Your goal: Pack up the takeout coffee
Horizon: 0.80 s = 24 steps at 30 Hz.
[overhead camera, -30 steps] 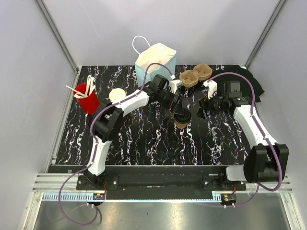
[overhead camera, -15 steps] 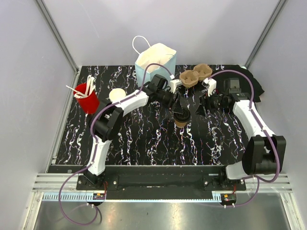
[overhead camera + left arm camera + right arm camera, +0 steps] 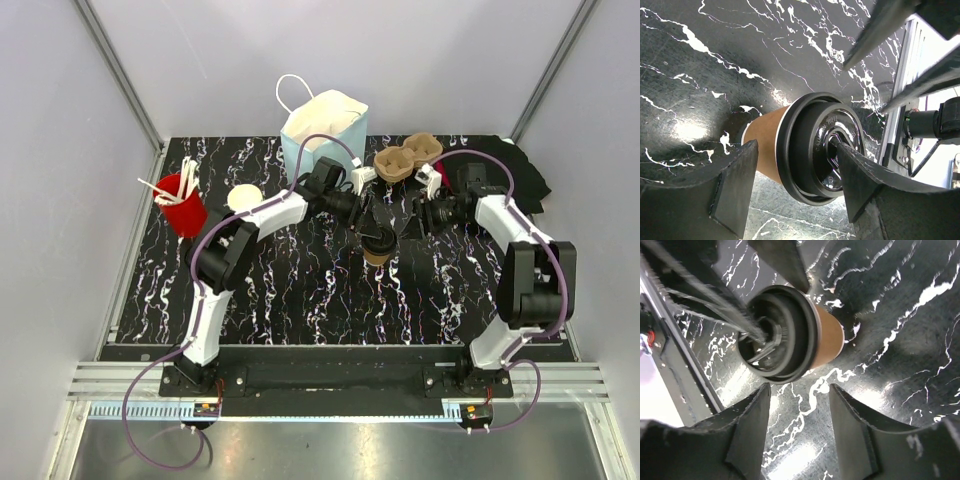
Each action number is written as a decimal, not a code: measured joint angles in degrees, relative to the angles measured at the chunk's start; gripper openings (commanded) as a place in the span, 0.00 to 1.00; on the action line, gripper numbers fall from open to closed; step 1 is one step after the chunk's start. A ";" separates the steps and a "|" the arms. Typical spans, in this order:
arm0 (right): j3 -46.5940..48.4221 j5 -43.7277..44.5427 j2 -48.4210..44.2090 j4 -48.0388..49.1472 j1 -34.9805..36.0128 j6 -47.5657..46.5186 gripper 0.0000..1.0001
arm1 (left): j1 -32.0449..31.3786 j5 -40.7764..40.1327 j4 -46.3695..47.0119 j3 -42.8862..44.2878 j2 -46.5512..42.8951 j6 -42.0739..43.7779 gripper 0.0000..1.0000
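Left claw straddles the top of the takeout coffee. One finger sits outside the tan wall, and the other reaches over the black lid to its middle. The jaws stand apart, with half the lid between them. Can't tell whether they actually pinch it.

The cup is upright on the black marbled table, mid-table and a little right of centre, with the lid on its rim.

Right claw hangs just beside the cup on the right side, low over the table and pointing at it. Its fingers are spread, with only tabletop between them. The cup is past the tips and looks apart from them.

Farther back on the left is a stack of cream cups. Left of that, near the table edge, is a red cup with white sticks poking out.

Behind the two claws lies a brown pulp carrier, its two wells facing up. It is near the claws, but contact is not clear.

At the back a pale blue paper bag stands open with a white loop handle. A black cloth is bunched in the far right corner.
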 measured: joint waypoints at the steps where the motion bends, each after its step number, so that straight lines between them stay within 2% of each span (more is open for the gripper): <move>1: 0.09 -0.63 1.07 0.00 -0.24 0.31 0.53 | 0.04 0.20 0.15 0.00 0.07 -0.13 0.67; 10: 4.92 -5.40 7.26 0.39 -4.33 4.22 0.42 | 0.04 0.83 1.22 -0.48 0.13 -0.59 0.67; 24: 6.12 -12.26 13.07 0.57 -4.48 7.87 0.41 | 0.04 1.25 1.53 -0.74 0.24 -0.90 0.67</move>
